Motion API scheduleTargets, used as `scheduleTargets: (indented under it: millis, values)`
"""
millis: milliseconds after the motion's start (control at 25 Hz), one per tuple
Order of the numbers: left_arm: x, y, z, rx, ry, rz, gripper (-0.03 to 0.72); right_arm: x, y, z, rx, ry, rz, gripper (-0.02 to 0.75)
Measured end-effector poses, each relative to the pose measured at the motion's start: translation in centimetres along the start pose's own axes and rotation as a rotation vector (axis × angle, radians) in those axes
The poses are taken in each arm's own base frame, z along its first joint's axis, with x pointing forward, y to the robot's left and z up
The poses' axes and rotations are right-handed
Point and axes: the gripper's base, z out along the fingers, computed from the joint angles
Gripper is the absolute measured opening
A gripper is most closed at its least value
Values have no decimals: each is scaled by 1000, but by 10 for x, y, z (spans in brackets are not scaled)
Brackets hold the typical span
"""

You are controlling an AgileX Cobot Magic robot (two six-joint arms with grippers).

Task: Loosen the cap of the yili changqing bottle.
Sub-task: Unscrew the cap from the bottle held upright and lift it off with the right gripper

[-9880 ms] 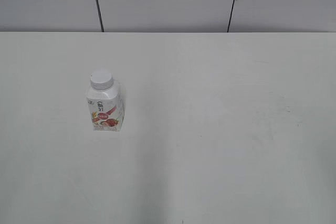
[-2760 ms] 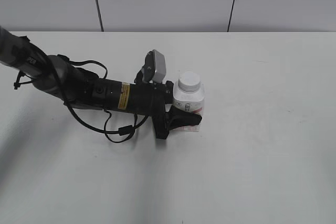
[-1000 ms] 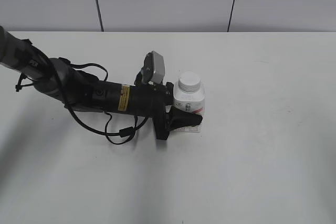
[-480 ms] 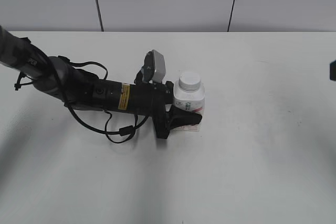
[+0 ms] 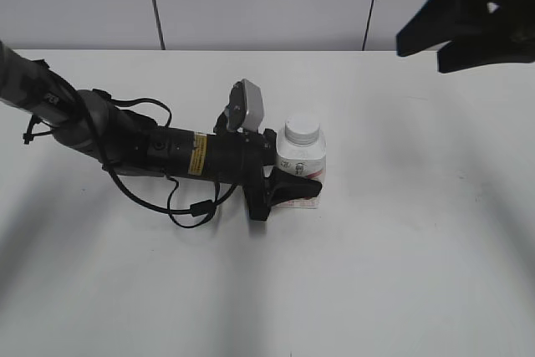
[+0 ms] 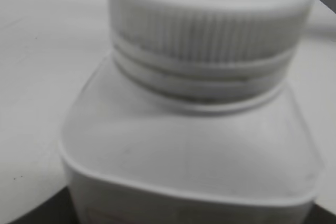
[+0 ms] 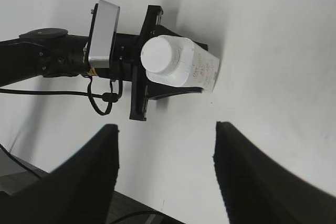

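Gripping yili changqing bottle (image 5: 300, 171) with our left gripper (image 5: 294, 187): jaws closed on lower body from left side, dark finger (image 5: 292, 189) crossing label front. Bottle upright on white table (image 5: 401, 232), near centre, cap (image 5: 302, 130) on neck. Left wrist view: ribbed cap (image 6: 210, 17) and shoulders close, blurred. Our right gripper (image 5: 443, 39) high at upper right, well apart from bottle, jaws spread wide, holding nothing. Right wrist view: both fingers (image 7: 84, 179) apart above bottle (image 7: 181, 69).
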Motion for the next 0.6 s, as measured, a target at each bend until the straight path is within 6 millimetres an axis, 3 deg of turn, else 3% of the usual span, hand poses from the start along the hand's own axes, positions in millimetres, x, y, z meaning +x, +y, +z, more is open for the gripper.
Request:
scheduleTargets:
  millis: [280,600]
  values:
    - [0,0,0,0,-1,-1,396,-31,25,61,124,192,3,460]
    - [0,0,0,-1,-1,-1,396,-44,46,107,160,288,38,460]
